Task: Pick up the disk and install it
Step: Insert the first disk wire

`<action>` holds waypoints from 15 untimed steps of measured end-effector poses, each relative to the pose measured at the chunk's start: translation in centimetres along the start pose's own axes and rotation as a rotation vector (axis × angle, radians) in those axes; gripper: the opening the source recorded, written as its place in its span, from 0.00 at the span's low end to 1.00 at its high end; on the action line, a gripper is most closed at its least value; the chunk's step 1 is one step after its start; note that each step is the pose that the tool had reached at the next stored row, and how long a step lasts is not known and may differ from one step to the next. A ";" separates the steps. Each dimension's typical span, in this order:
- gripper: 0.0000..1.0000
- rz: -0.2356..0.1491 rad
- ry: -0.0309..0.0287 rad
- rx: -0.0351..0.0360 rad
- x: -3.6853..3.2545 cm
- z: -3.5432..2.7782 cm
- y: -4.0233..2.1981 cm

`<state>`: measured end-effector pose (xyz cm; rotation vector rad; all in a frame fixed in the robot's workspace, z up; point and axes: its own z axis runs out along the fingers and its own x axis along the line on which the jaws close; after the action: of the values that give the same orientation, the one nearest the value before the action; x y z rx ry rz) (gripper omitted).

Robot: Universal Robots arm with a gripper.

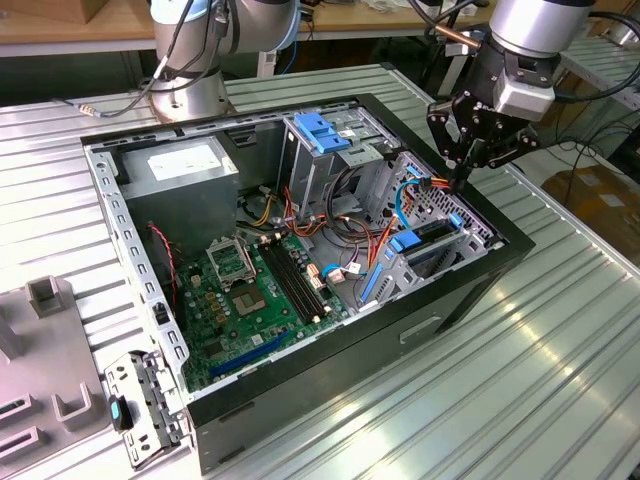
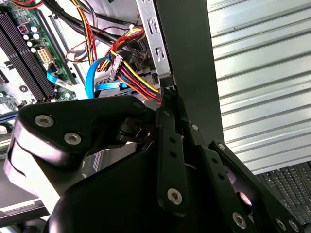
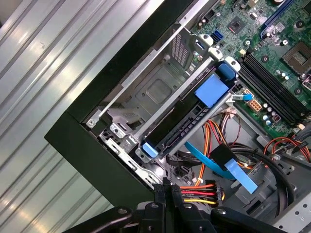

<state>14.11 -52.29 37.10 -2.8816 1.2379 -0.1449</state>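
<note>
The disk (image 3: 181, 130), a dark drive with blue rails and blue end tabs, lies in the metal drive cage (image 1: 440, 215) at the corner of the open computer case (image 1: 330, 390). It also shows in the exterior view as a dark slab, the disk (image 1: 432, 233). My gripper (image 1: 465, 172) hangs just above the cage at the exterior view's right, fingers nearly shut on a power connector. In both wrist views the fingertips (image 3: 167, 188) hold this power connector with red, yellow and black wires (image 3: 200, 191), close to the case wall (image 2: 187, 53).
A light-blue latch plate (image 1: 322, 130) stands on the taller cage. A blue flat cable (image 3: 214, 162) and wire bundles (image 1: 345, 215) cross beside the disk. The motherboard (image 1: 250, 290) fills the case floor. A grey fixture (image 1: 40, 340) and a metal bracket (image 1: 140, 400) lie at the exterior view's left.
</note>
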 end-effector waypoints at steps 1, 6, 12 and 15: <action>0.16 0.001 0.0000 0.0000 0.00 0.00 0.00; 0.16 0.034 0.0013 -0.0028 -0.01 0.01 0.01; 0.16 0.084 0.0033 -0.0071 -0.10 0.02 0.10; 0.16 0.099 0.0037 -0.0083 -0.26 0.02 0.28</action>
<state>13.72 -52.29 37.05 -2.8208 1.3810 -0.1450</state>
